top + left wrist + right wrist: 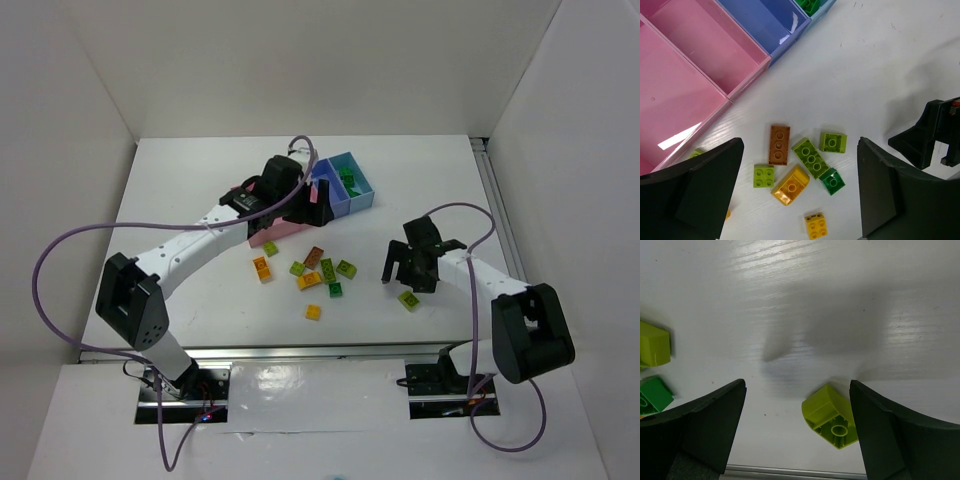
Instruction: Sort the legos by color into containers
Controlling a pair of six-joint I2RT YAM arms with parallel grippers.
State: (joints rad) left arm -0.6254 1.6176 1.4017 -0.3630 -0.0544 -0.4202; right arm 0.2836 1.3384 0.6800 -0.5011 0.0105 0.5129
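The containers are a joined row: two pink bins (675, 100), a darker blue bin (765, 20) and a light blue bin (358, 190) holding a dark green lego (347, 180). My left gripper (800, 150) hangs open high over loose legos: a brown one (779, 144), a long lime one (810, 157), an orange-yellow one (790, 185) and a dark green one (832, 181). My right gripper (797, 390) is open and low over the table. A lime lego (832, 416) lies overturned between its fingers, close to the right one.
The loose pile (315, 275) lies just in front of the bins, and a small yellow brick (313, 312) sits nearest the arms. Another lime brick (652, 344) and a dark green one (655, 394) lie left of my right gripper. A metal rail (790, 472) marks the table's near edge.
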